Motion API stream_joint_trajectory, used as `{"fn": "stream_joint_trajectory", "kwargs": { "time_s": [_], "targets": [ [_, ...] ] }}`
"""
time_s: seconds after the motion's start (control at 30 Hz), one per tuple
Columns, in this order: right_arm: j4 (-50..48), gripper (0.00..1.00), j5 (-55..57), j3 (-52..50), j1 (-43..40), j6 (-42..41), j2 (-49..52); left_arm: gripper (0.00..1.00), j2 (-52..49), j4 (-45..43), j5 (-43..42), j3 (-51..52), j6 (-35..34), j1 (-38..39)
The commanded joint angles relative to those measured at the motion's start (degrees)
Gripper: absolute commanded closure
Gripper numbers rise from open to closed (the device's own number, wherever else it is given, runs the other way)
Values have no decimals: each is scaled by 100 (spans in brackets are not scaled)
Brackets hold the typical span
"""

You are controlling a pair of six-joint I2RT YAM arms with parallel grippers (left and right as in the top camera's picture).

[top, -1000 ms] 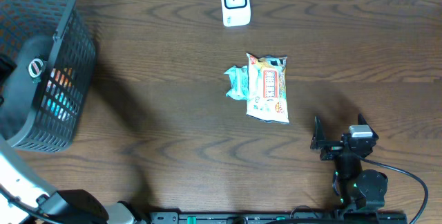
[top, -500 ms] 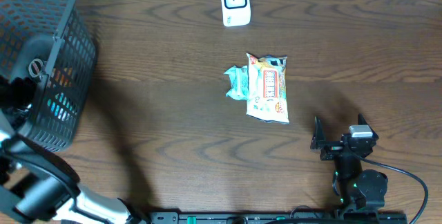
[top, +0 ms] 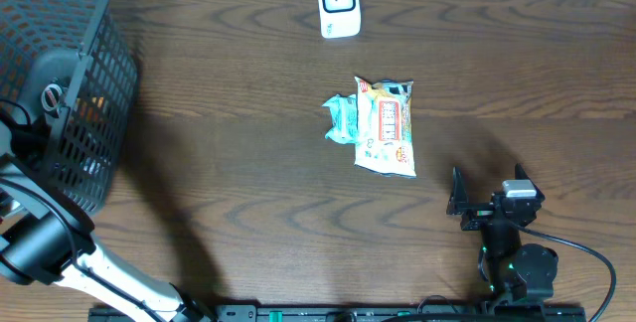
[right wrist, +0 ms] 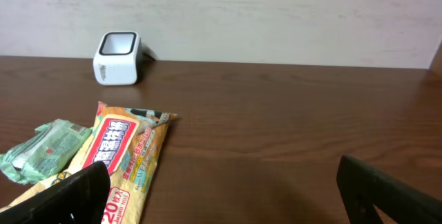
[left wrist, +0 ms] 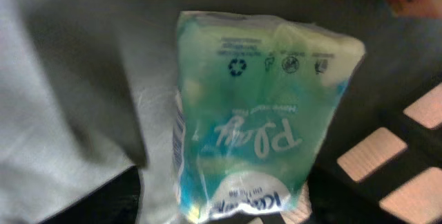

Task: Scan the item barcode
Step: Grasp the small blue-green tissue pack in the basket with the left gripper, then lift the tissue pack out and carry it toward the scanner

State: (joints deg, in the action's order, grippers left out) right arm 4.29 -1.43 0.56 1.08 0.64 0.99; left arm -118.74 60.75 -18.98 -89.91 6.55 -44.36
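A teal and white tissue pack point(left wrist: 255, 113) fills the left wrist view, its lower end between the jaws of my left gripper point(left wrist: 224, 217), which is closing on it inside the black mesh basket point(top: 70, 34). Overhead, the basket wall hides this gripper and the pack. The white barcode scanner point(top: 338, 4) stands at the table's far edge, and the right wrist view shows the scanner point(right wrist: 116, 58) too. My right gripper point(top: 487, 188) rests open near the front right, nothing between its fingers point(right wrist: 69, 196).
A yellow wet-wipes pack point(top: 386, 126) and a smaller green pack point(top: 343, 118) lie side by side mid-table. The basket occupies the far left corner; its mesh wall point(left wrist: 387, 148) is close behind the tissue pack. My left arm point(top: 40, 233) runs along the left edge.
My left arm has swung down and toward the front-right part of the basket. The right arm and the packs on the table have not moved.
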Motion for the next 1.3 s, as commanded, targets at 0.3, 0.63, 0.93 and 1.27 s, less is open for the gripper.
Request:
{"fn": "stream_joint_trajectory", "kwargs": {
  "time_s": [0.3, 0.63, 0.93, 1.27],
  "targets": [
    [13, 1, 42, -20, 37, -15, -22, 93, -105, -120, -96, 7, -35, -4],
    [13, 1, 42, -20, 37, -15, -22, 92, 1178, -203, -507, -721, -1156, -2],
    [13, 1, 42, -20, 37, -15, -22, 93, 3263, -1147, -507, -763, -2479, 15],
    [13, 1, 42, -20, 37, -15, -22, 92, 4201, -1932, -1554, -763, -2656, 1298]
  ]
}}
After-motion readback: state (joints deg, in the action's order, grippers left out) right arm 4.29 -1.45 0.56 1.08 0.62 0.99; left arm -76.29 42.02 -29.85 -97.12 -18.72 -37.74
